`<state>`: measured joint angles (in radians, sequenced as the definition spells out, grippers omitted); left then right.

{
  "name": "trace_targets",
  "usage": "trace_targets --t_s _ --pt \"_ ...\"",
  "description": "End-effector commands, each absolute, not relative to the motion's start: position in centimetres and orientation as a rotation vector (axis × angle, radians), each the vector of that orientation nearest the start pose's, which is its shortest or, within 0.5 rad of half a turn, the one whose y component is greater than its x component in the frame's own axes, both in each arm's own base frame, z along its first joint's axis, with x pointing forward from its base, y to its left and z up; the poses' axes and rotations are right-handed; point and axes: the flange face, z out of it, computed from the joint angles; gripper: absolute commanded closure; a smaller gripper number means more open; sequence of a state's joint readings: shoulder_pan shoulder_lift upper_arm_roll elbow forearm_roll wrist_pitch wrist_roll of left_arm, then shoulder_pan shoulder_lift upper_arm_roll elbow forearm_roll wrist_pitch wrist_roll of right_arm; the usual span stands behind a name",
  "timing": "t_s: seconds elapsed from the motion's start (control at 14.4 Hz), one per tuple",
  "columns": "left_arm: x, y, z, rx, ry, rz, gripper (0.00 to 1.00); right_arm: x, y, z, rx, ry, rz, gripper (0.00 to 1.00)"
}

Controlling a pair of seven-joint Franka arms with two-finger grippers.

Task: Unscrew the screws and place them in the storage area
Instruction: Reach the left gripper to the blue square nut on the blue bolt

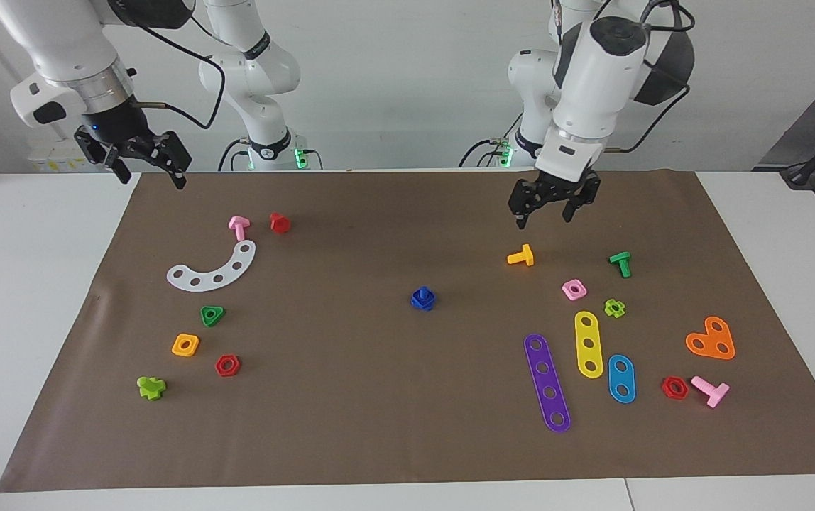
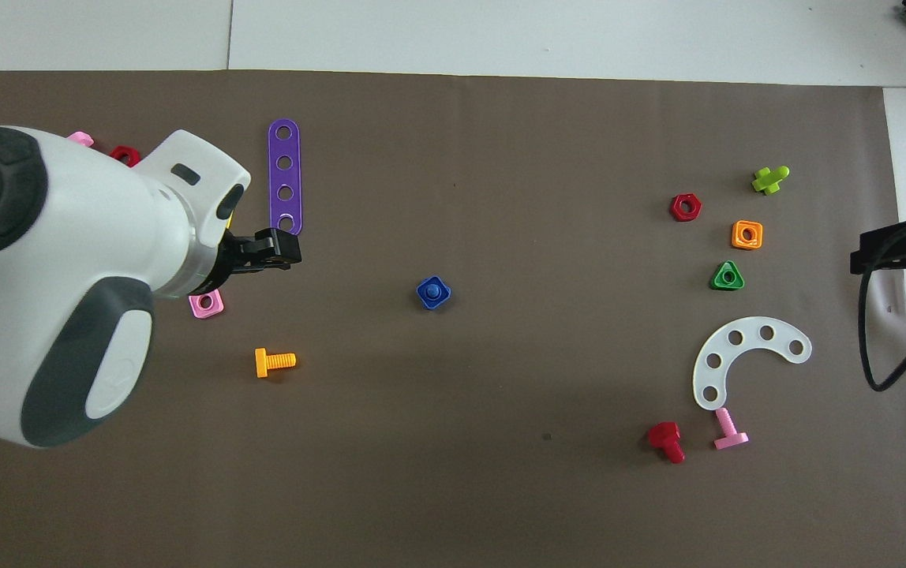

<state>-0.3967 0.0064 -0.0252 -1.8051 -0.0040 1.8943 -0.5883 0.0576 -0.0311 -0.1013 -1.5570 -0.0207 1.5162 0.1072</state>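
The royal-blue bolt [image 1: 422,297] stands in the middle of the brown mat, seated in a blue square nut; it also shows in the overhead view [image 2: 432,292]. The storage area lies toward the right arm's end, around the white curved strip [image 1: 215,270] [image 2: 745,359], with a green triangular nut [image 1: 212,315], an orange square nut [image 1: 185,345] and a red hex nut [image 1: 227,365]. My left gripper [image 1: 546,215] [image 2: 273,248] is open and empty, raised over the mat above an orange bolt [image 1: 521,255]. My right gripper [image 1: 152,177] is open and empty, raised over the mat's edge.
Toward the left arm's end lie a purple strip [image 1: 547,382], a yellow strip [image 1: 588,343], a blue strip [image 1: 621,378], an orange heart plate [image 1: 710,339], a green bolt [image 1: 620,263] and a pink nut [image 1: 574,289]. A pink bolt [image 1: 239,227] and a red bolt [image 1: 280,223] lie beside the white strip.
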Motion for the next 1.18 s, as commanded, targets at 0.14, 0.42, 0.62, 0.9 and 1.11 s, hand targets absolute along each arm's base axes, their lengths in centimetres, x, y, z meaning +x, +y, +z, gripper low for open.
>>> trace_targets --t_s 0.14,0.42,0.62,0.9,1.11 --pt "52.5 -30.9 48.0 -3.196 -0.375 -0.165 0.05 53.1 -2.8 64.5 -3.132 0.199 0.025 0.00" --pt "52.9 -35.3 44.5 -3.203 -0.385 -0.164 0.05 53.1 -2.8 64.5 -3.132 0.199 0.025 0.00" --pt "53.8 -38.1 40.2 -3.184 -0.434 -0.128 0.08 53.1 -2.8 64.5 -3.132 0.199 0.025 0.00" --pt "54.8 -39.6 37.4 -3.175 -0.494 -0.125 0.08 53.1 -2.8 64.5 -3.131 0.202 0.025 0.00" --pt "54.4 -40.5 34.3 -3.162 -0.482 -0.091 0.10 53.1 -2.8 64.5 -3.132 0.199 0.025 0.00"
